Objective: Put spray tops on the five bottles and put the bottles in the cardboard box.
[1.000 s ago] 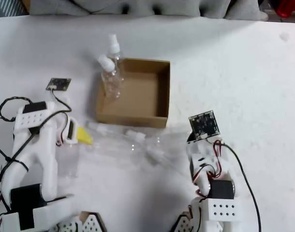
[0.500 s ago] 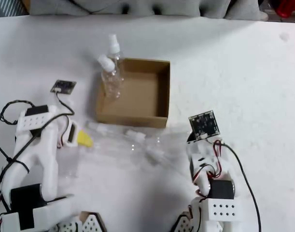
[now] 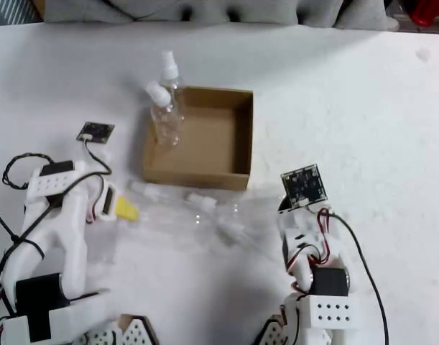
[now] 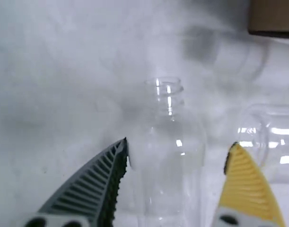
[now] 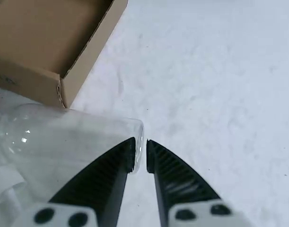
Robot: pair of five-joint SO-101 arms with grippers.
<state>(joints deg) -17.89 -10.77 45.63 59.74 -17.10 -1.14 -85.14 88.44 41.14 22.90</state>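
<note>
While the left gripper (image 4: 179, 142) is held spread wide around an uncapped bottle (image 4: 167, 163), the cardboard box (image 3: 194, 175) is seen at its two o'clock.

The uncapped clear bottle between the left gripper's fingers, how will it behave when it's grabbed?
Probably light: the clear bottle looks empty and thin-walled. It seems to lie on its side, round-bodied, so a nudge may roll it. The left gripper stands open astride it; smooth plastic could slip or dent under a squeeze.
</note>
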